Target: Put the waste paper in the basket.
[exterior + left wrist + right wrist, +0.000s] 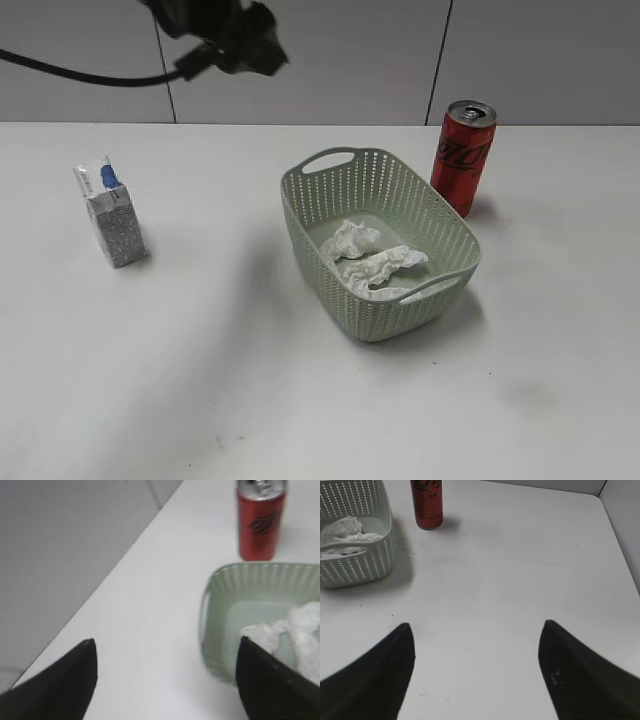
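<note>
The sage-green basket stands mid-table with crumpled white waste paper lying on its floor. The basket also shows in the left wrist view and the right wrist view, with waste paper inside in both. My left gripper is open and empty, high above the table beside the basket's end. Part of the left arm shows at the top of the exterior view. My right gripper is open and empty over bare table, to the right of the basket.
A red soda can stands just behind the basket's right end; it also shows in the wrist views. An upright grey-speckled packet with a blue-and-white top stands at the left. A grey wall runs behind the table.
</note>
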Robot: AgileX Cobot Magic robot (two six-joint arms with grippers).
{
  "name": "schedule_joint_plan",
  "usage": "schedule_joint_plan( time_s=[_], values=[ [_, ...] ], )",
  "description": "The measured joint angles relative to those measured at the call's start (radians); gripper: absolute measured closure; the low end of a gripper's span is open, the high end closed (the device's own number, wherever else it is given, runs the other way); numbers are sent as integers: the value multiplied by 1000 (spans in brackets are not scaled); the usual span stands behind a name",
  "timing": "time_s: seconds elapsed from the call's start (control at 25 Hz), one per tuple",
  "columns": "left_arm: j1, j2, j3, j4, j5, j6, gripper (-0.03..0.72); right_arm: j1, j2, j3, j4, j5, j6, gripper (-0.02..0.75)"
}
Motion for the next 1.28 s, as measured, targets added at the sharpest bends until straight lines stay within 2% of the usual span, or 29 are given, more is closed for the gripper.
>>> schedule_joint_plan(
  time_s=[0.08,0.16,0.4,0.6,0.68,0.84,1.0,1.28],
  values=[
    [46,-40,0,109,47,-139,48,0,0,0,0,0,0,155],
    [113,-65,0,166,121,-245,59,0,0,0,0,0,0,155],
    [333,-82,0,190,402,-439,81,0,0,0,0,0,0,155],
    [480,-82,0,191,593,-492,93,0,0,0,0,0,0,155],
    [514,-82,0,190,608,-496,95,0,0,0,0,0,0,155],
    [539,-116,37,173,612,-502,97,0,0,0,0,0,1,155],
    [539,-212,150,147,612,-502,97,0,0,0,0,0,1,155],
    [539,-513,498,120,540,-506,97,0,0,0,0,0,1,155]
  ],
)
